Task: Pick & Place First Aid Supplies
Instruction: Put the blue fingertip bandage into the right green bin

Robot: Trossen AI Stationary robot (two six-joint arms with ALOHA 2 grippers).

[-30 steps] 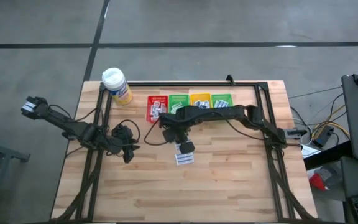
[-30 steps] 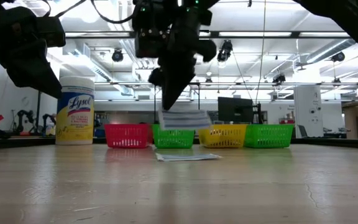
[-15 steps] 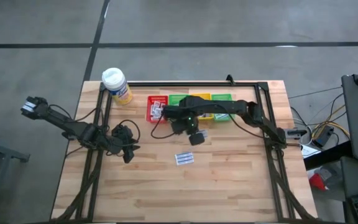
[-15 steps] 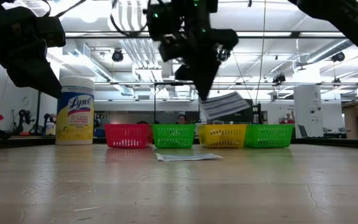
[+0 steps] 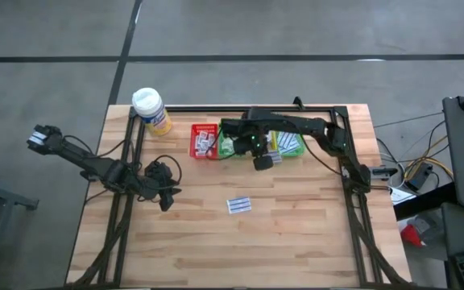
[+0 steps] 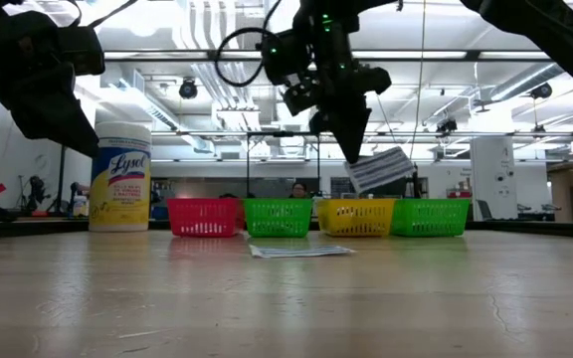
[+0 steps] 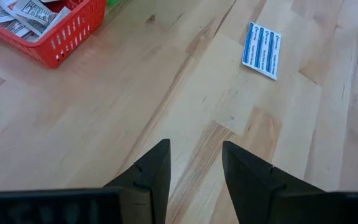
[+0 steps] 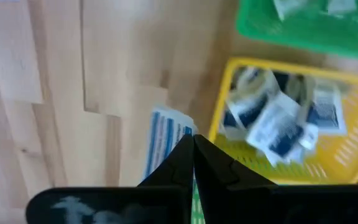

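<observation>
High view: the right gripper (image 5: 263, 162) hangs at the front edge of the bin row, at about 12 o'clock on the table (image 5: 312, 242), pinching a blue-striped packet (image 5: 273, 159). A second packet (image 5: 239, 205) lies flat near the table's centre with bare wood all round it. The left gripper (image 5: 166, 199) rests at 9 o'clock, well apart from both.

Low view: the bottle (image 6: 119, 177) reads "Lysol". The held packet (image 6: 378, 169) hangs tilted above the yellow bin (image 6: 354, 217); the loose packet (image 6: 299, 251) lies in front of the green bin (image 6: 277, 218).

Left wrist view: its fingers (image 7: 153, 173) stand spread over bare wood, the striped packet (image 7: 261, 50) and red bin (image 7: 67, 37) beyond.

Right wrist view: fingers (image 8: 178, 163) pressed together on the striped packet (image 8: 166, 139), just beside the yellow bin's rim (image 8: 219, 118); its print is too blurred to read.
</observation>
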